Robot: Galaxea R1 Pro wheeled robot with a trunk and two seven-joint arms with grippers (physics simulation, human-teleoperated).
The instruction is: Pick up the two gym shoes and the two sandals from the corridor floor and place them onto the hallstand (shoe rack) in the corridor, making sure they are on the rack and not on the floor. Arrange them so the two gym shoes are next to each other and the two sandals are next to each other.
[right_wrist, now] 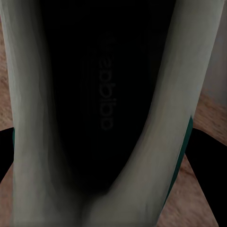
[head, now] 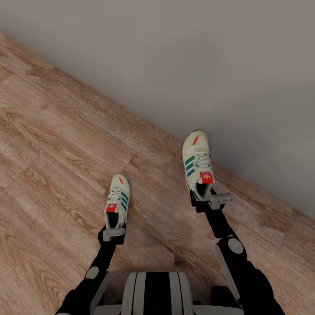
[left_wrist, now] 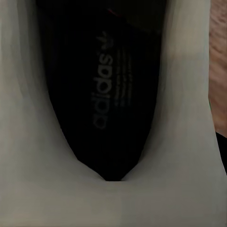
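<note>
My left end effector [head: 114, 232] is clenched on the heel of one gym shoe [head: 117, 200], toe pointing away from me over the corridor floor [head: 57, 144]. My right end effector [head: 206, 202] grips the heel of the other gym shoe [head: 197, 164], its toe near the grey wall [head: 197, 57]. My left wrist view looks down into the shoe's dark insole [left_wrist: 106, 90] with printed lettering; the right wrist view shows its shoe's opening [right_wrist: 101, 94] almost black.

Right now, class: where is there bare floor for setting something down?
Broad bare planks of the corridor floor lie left of the left gym shoe; a narrower strip separates it from the right gym shoe. It is crowded where that shoe nears the wall.
</note>
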